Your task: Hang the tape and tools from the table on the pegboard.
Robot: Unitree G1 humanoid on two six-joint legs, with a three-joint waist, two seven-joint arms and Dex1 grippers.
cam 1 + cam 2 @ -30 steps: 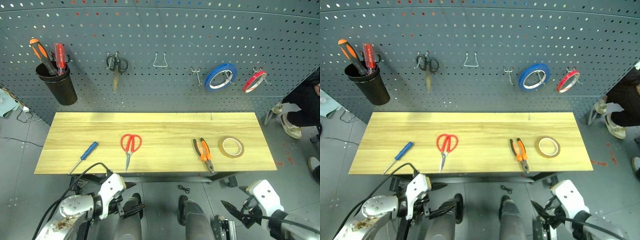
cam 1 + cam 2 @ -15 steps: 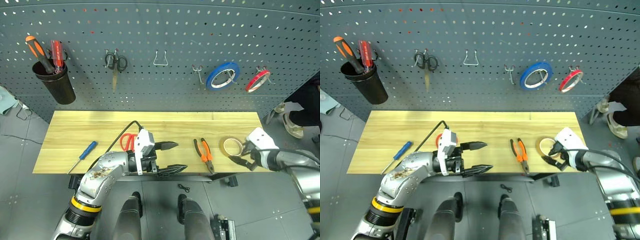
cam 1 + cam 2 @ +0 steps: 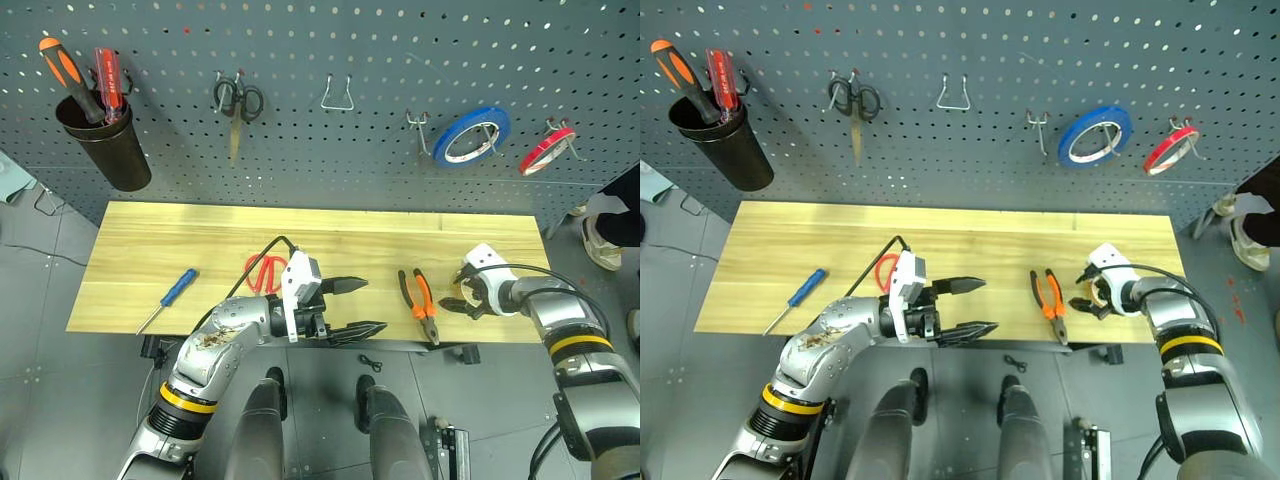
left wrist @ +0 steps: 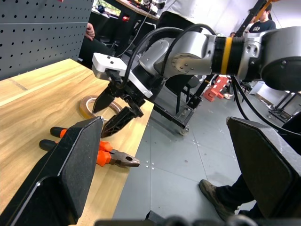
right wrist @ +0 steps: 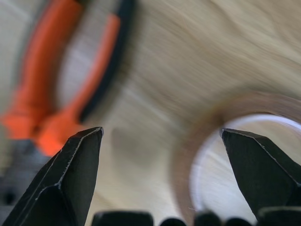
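Note:
On the light wood table (image 3: 150, 240) lie the slim blue-handled screwdriver (image 3: 178, 297), the red-handled scissors (image 3: 260, 272) partly behind my left arm, and the orange-and-black pliers (image 3: 420, 303). My left gripper (image 3: 368, 306) is open with nothing in it, level above the front edge between scissors and pliers. My right gripper (image 3: 458, 298) is open, pointing down at the tan tape (image 4: 86, 104) near the table's right end. In the right wrist view the tape's rim (image 5: 186, 160) lies between the spread fingers. The grey-blue pegboard (image 3: 350, 160) stands behind the table.
On the pegboard hang small black scissors (image 3: 237, 103), a blue roll (image 3: 472, 133), a thin red roll (image 3: 547, 150), a black cup with screwdrivers (image 3: 100, 150), and bare hooks (image 3: 337, 95). A person's shoe (image 3: 605, 235) is on the floor at right.
Both arms came up from below the table's front edge. The right gripper reached forward to the tape. The left gripper rose to the front edge, then held still. The view tilted further down.

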